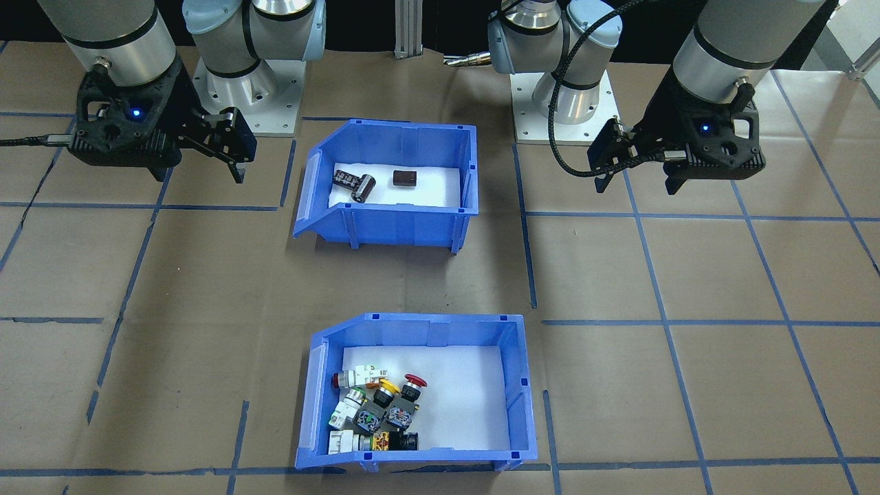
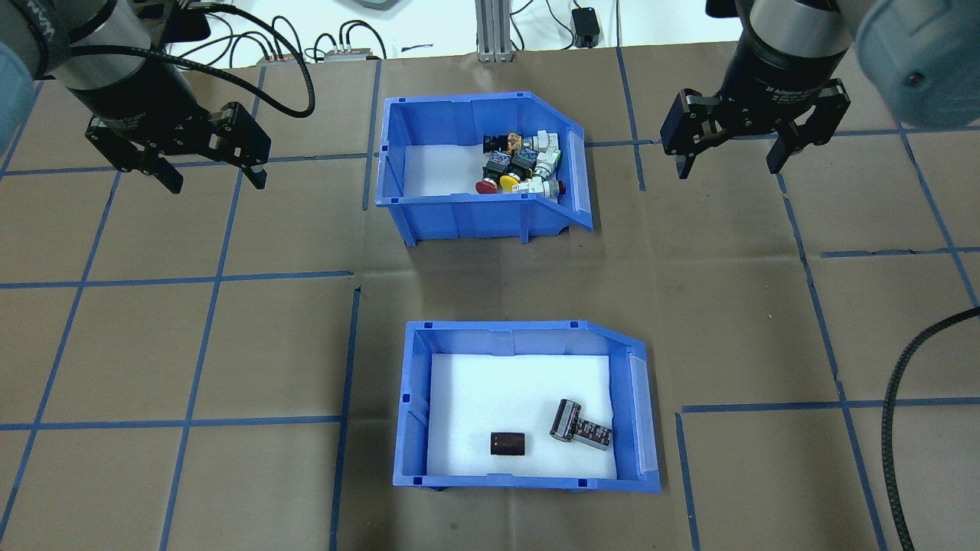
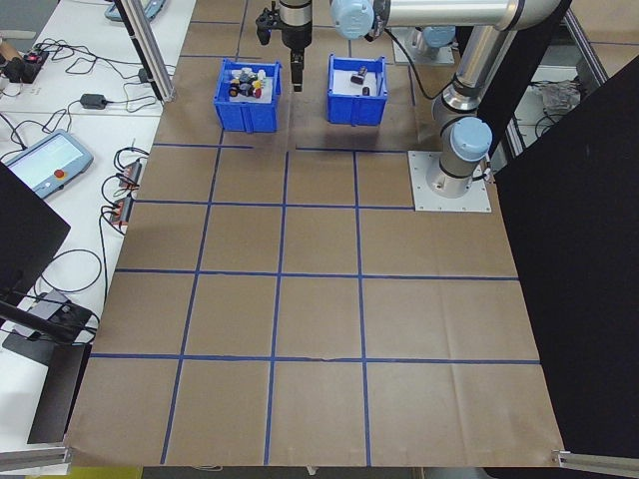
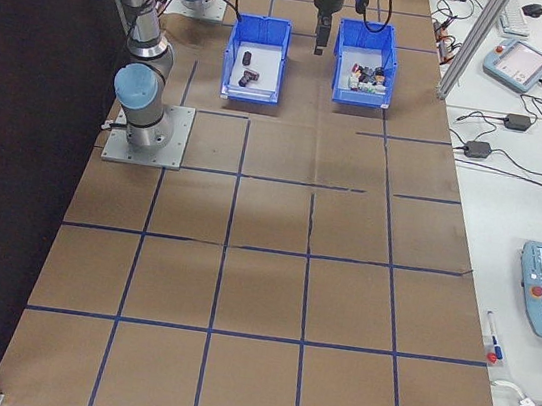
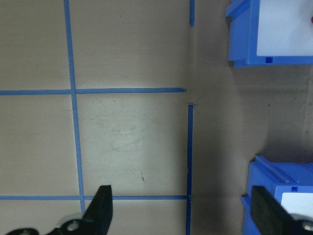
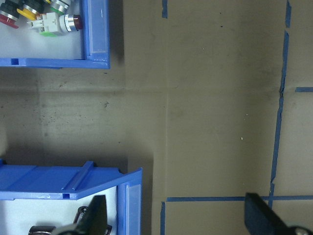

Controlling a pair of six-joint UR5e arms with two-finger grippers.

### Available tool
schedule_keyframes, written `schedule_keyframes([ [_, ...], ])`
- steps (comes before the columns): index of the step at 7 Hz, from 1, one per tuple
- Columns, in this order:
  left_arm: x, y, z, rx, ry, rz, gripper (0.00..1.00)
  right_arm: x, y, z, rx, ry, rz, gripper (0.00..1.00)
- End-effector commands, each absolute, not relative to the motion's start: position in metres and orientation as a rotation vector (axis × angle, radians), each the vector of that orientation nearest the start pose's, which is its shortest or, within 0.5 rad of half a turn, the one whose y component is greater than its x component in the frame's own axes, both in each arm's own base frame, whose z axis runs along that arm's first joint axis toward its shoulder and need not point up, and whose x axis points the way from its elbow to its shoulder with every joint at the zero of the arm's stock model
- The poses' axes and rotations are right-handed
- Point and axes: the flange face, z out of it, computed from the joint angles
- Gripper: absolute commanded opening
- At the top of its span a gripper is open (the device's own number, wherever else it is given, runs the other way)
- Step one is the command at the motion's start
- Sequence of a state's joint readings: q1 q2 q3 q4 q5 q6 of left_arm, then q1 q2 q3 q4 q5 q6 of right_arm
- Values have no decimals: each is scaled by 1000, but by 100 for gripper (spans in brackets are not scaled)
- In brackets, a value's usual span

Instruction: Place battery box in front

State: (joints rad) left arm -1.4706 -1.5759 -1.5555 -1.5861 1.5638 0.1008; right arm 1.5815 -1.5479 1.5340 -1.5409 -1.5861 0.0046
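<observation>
Brown paper with blue tape lines is covering the table (image 2: 230, 344). Battery box (image 2: 413, 398) is sitting nearest the robot base, untouched; judging by this, the move is not yet begun. Left gripper (image 2: 213, 172) and right gripper (image 2: 729, 162) are hovering with jaws spread, holding nothing. Switch bin (image 2: 398, 153) is occupying the far spot, possibly obstructing placement.

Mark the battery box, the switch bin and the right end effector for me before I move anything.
battery box (image 2: 409, 405): overhead exterior view, on its left blue wall.
switch bin (image 2: 459, 218): overhead exterior view, on its near outer wall.
right end effector (image 2: 729, 162): overhead exterior view, midway between its open fingertips.
</observation>
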Motion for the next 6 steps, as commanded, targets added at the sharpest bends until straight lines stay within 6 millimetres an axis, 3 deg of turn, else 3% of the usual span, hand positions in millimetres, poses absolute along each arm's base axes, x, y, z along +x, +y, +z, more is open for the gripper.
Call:
schedule_keyframes([
  [1, -84, -504, 491, 0, 3147, 9, 100, 137, -499, 491, -10, 3157, 26, 100],
  [4, -85, -499, 502, -7, 3144, -34, 100, 137, -499, 491, -12, 3157, 26, 100],
  [6, -83, -514, 481, -10, 3150, 15, 100, 137, -499, 491, -10, 3157, 26, 100],
])
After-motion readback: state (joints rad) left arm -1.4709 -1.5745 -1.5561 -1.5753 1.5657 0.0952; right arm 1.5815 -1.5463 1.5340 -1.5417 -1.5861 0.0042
